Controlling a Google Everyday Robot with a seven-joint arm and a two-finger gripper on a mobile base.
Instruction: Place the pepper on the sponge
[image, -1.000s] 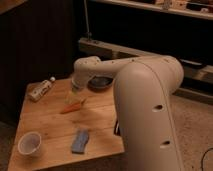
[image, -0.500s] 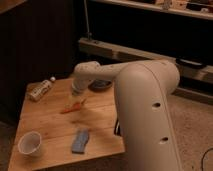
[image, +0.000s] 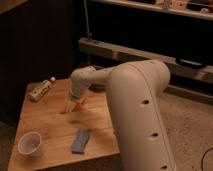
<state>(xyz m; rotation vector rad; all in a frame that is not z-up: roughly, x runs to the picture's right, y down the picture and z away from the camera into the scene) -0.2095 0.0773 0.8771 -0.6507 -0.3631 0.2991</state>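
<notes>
End effector (image: 73, 102), spread wide, has dropped closer over the pepper (image: 78, 105), holding nothing.

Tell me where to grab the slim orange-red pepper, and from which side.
Take the slim orange-red pepper at its thicker middle, coming straight down from above with the fingers across its narrow width. It lies flat on the wooden table and tapers, so the thin end may slip. The gripper hangs open right over it.

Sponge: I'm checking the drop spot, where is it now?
In the camera view the sponge lies flat near the wooden table's front edge, right of the white cup, with the gripper at the pepper farther back.
</notes>
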